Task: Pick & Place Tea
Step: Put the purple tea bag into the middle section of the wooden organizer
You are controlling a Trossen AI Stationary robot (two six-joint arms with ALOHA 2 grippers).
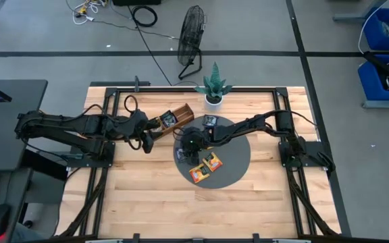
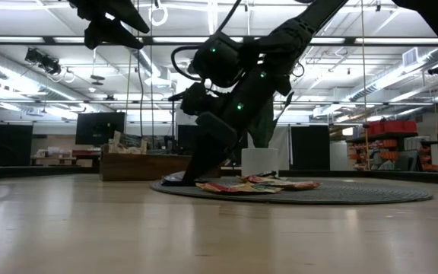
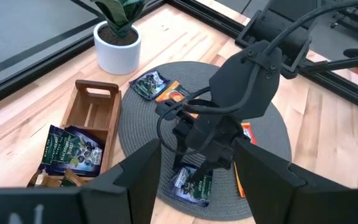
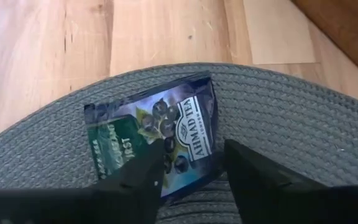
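Note:
A dark blue tea sachet [image 4: 154, 134] lies flat on the left part of the round grey mat [image 1: 238, 155]. My right gripper [image 4: 191, 155] is open and low over it. One fingertip [image 4: 154, 158] stands over the sachet's printed face and the other [image 4: 235, 155] beyond its edge, over the mat. Three orange sachets [image 1: 198, 174] [image 1: 213, 162] and another dark one [image 1: 211, 121] also lie on the mat. The wooden tray [image 1: 174, 118] holds dark blue sachets [image 3: 73, 149]. My left gripper [image 1: 147, 140] hovers open beside the tray, raised off the table. My right gripper comes down on the dark blue sachet from above, slanting, at the edge nearest the fingers [image 4: 185, 177]. I cannot tell whether the fingertips touch the sachet or the mat. The sachet lies flat on the mat.
A potted plant [image 1: 213, 91] in a white pot stands at the table's far edge, just behind the mat. The tray's far compartment [image 3: 95, 106] shows bare wood. Bare tabletop [image 1: 147, 202] stretches toward the near edge. A fan [image 1: 191, 37] stands on the floor beyond the table.

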